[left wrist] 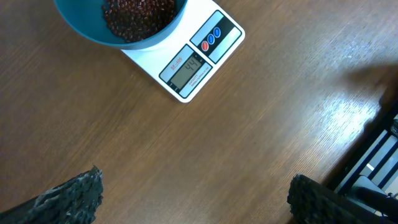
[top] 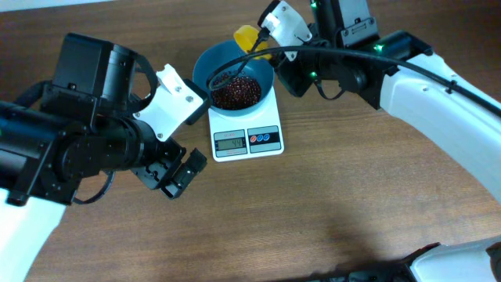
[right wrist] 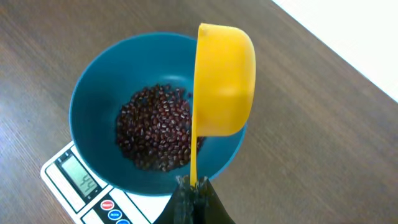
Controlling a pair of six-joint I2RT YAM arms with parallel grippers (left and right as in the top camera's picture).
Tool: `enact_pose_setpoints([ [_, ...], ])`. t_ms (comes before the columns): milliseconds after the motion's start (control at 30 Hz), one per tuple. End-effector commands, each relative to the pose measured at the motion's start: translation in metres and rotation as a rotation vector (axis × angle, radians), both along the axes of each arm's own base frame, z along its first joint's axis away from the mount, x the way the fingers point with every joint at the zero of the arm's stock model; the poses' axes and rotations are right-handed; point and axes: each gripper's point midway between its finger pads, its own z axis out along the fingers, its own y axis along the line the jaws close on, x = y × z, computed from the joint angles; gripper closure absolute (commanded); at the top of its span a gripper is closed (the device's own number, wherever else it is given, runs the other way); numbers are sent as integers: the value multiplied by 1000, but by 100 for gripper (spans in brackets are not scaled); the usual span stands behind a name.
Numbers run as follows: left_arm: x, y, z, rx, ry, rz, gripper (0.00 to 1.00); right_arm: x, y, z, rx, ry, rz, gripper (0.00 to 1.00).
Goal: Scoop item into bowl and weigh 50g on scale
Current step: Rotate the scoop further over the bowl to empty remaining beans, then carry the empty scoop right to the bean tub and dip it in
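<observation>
The teal-blue bowl (top: 233, 78) stands on the white scale (top: 247, 141), whose display reads 44. A heap of dark red-brown beans (top: 236, 92) lies in the bowl; it also shows in the right wrist view (right wrist: 158, 127) and the left wrist view (left wrist: 137, 15). My right gripper (right wrist: 194, 185) is shut on the handle of a yellow scoop (right wrist: 224, 81), tipped on its side above the bowl's far rim. In the overhead view the scoop (top: 249, 37) sits behind the bowl. My left gripper (left wrist: 196, 196) is open and empty above bare table, left of the scale (left wrist: 196, 59).
The brown wooden table (top: 329, 211) runs to a pale edge at the back (right wrist: 348, 37). The right arm (top: 423, 78) reaches across the back right. Dark equipment shows at the left wrist view's right edge (left wrist: 379, 162).
</observation>
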Motion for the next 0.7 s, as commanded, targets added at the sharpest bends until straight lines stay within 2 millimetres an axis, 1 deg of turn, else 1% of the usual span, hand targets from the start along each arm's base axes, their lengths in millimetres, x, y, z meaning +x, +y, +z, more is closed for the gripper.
enact_pose_setpoints([
  [0, -1, -3, 7, -24, -9, 2, 1, -4, 0, 6, -8, 10, -1, 96],
  [100, -1, -3, 7, -24, -9, 2, 1, 0, 2, 11, 2, -16, -1, 96],
  [200, -1, -3, 7, -24, -9, 2, 1, 5, 3, 29, 24, -74, -2, 96],
  [233, -1, -3, 7, -24, -9, 2, 1, 5, 2, 37, 31, -92, -5, 96],
  [267, -1, -3, 7, -24, -9, 2, 1, 8, -7, 58, 44, -139, -28, 96],
  [300, -1, -3, 7, -24, -9, 2, 1, 10, -15, 66, 43, -160, -52, 96],
  [333, -1, -3, 7, -24, -9, 2, 1, 14, -35, 75, 23, -189, -113, 96],
  [367, -1, -3, 7, -24, -9, 2, 1, 17, -55, 80, -6, -205, -177, 96],
  [400, -1, -3, 7, -24, -9, 2, 1, 19, -85, 84, -50, -214, -268, 96],
  [433, -1, -3, 7, -24, -9, 2, 1, 19, -124, 81, -115, -199, -385, 96],
  [467, -1, -3, 7, -24, -9, 2, 1, 15, -162, 74, -175, -163, -491, 96],
  [533, -1, -3, 7, -24, -9, 2, 1, -2, -217, 53, -241, -48, -622, 96],
  [567, -1, -3, 7, -24, -9, 2, 1, -9, -233, 46, -252, -9, -658, 96],
  [600, -1, -3, 7, -24, -9, 2, 1, -21, -260, 34, -268, 62, -721, 96],
  [633, -1, -3, 7, -24, -9, 2, 1, -27, -273, 27, -273, 99, -753, 96],
  [667, -1, -3, 7, -24, -9, 2, 1, -30, -279, 23, -269, 120, -770, 96],
])
